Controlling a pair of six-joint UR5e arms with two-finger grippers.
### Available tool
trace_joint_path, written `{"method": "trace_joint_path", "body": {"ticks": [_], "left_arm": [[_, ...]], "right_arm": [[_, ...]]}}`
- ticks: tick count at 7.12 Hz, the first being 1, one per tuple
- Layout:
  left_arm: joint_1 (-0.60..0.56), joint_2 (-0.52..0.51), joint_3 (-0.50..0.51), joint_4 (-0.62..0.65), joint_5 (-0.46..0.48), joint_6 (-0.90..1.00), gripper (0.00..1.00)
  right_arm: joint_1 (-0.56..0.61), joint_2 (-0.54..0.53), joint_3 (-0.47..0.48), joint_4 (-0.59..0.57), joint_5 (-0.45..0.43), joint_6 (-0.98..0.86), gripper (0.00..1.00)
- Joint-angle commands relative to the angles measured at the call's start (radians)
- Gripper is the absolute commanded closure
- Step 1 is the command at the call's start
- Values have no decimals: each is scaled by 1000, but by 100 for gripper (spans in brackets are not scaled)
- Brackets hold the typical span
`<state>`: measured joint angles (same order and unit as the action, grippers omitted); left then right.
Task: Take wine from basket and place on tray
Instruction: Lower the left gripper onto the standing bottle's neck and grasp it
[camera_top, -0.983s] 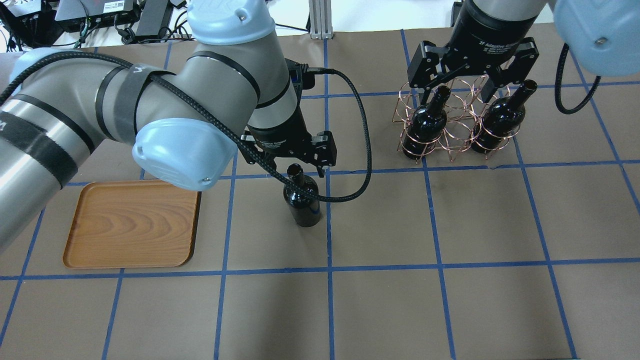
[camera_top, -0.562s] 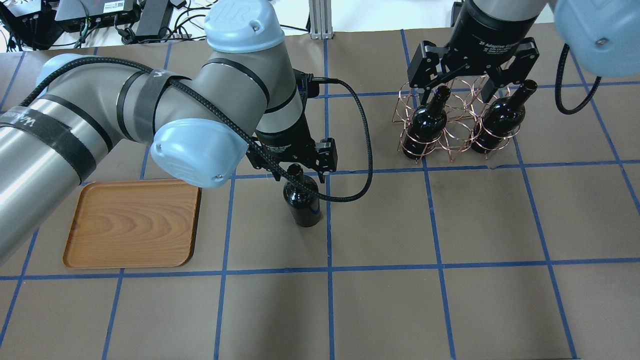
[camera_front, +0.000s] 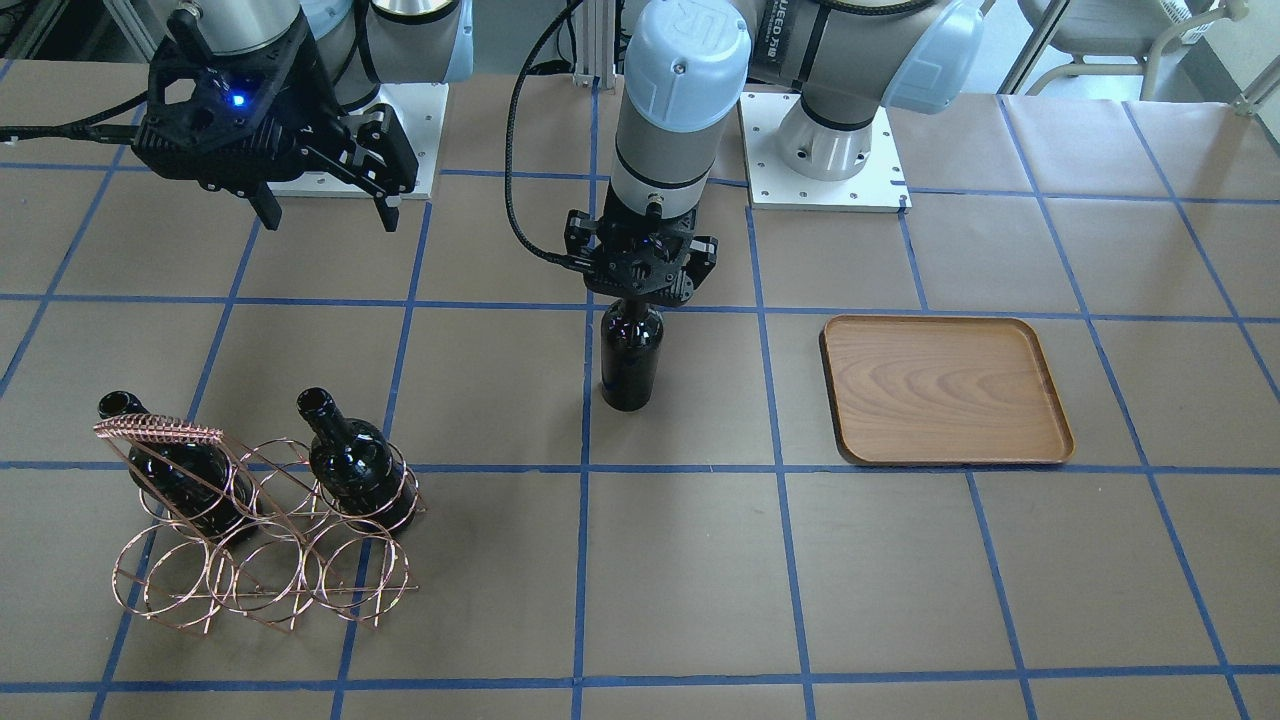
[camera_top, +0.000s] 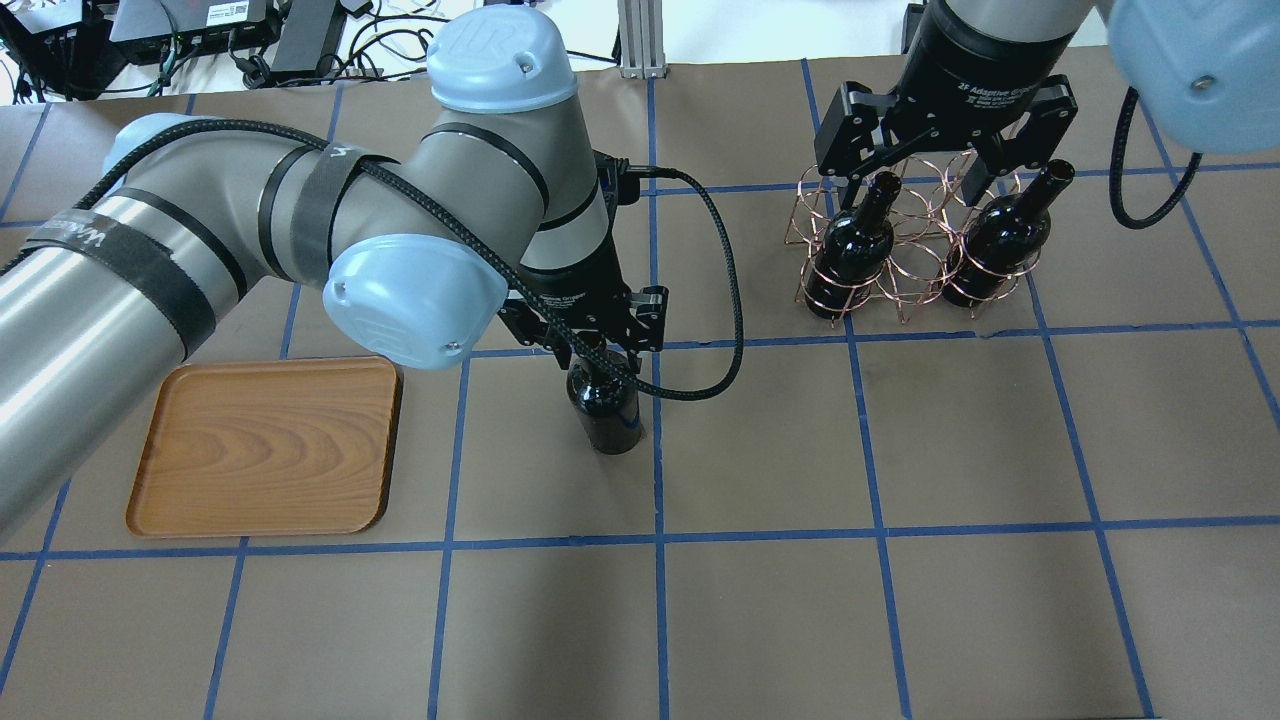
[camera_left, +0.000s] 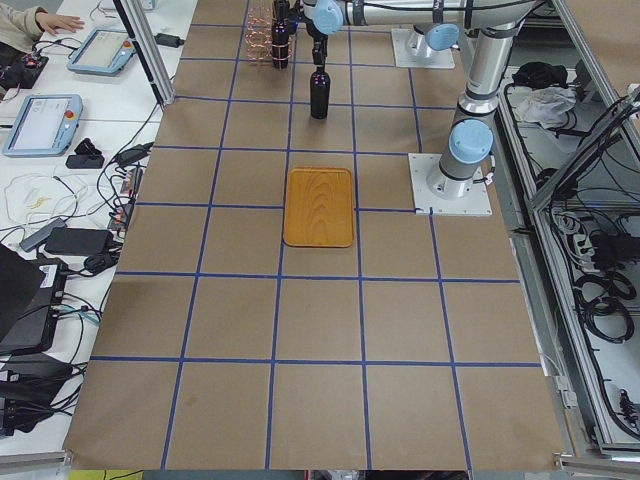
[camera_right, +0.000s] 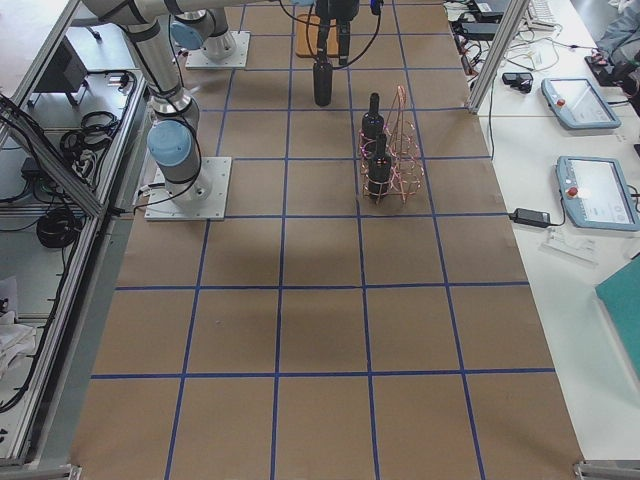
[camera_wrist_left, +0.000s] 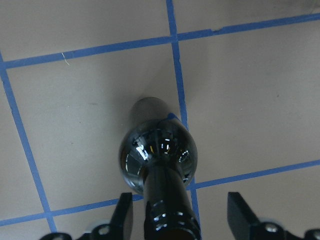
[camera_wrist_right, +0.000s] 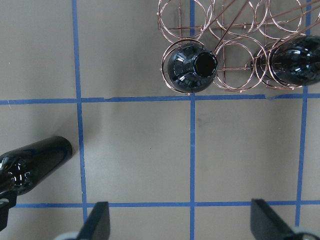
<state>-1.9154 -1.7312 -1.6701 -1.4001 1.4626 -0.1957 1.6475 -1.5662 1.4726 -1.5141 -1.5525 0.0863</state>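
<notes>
**Left gripper** (camera_top: 597, 337): we log it lowered over the wine (camera_top: 605, 400). Its fingers (camera_wrist_left: 125, 220) are spread to either side of the neck. The wrist view shows a gap on each side, so it pinches nothing.

**Wine**: we find it upright on the table (camera_top: 900, 600), directly below the left gripper, with the neck rising between the fingers. Its base sits just beside a blue tape line (camera_top: 658, 600). It is outside the basket (camera_top: 915, 262) and not on the tray (camera_top: 260, 445).

**Tray**: we note it lying flat on the table, off to the side of the left gripper that faces away from the basket. It is apart from the wine.

**Right gripper** (camera_top: 915, 175): we record it held high above the table with its fingers (camera_wrist_right: 97, 220) set wide apart, gripping nothing.

**Basket**: we place it on the table, lower than the right gripper. In that wrist view its rings show along the top edge, ahead of the fingertips.

**Two bottles** (camera_top: 855, 250): we count them upright in the basket's rings, in the row nearer the robot, with one ring between them. The coiled handle (camera_front: 160, 430) crosses in front of one of them in the front-facing view.
</notes>
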Motion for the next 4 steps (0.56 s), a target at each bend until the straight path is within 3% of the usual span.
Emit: {"method": "trace_joint_path", "body": {"ticks": [1,3,4], "left_arm": [[7,-8,0,1,1,13,28],[9,-22,1,29,1,15,33],[7,-27,1,29,1,15,48]], "right_arm": [[0,0,0,0,2,1,0],[0,0,0,3,3,3,0],[0,0,0,3,2,3,0]]}}
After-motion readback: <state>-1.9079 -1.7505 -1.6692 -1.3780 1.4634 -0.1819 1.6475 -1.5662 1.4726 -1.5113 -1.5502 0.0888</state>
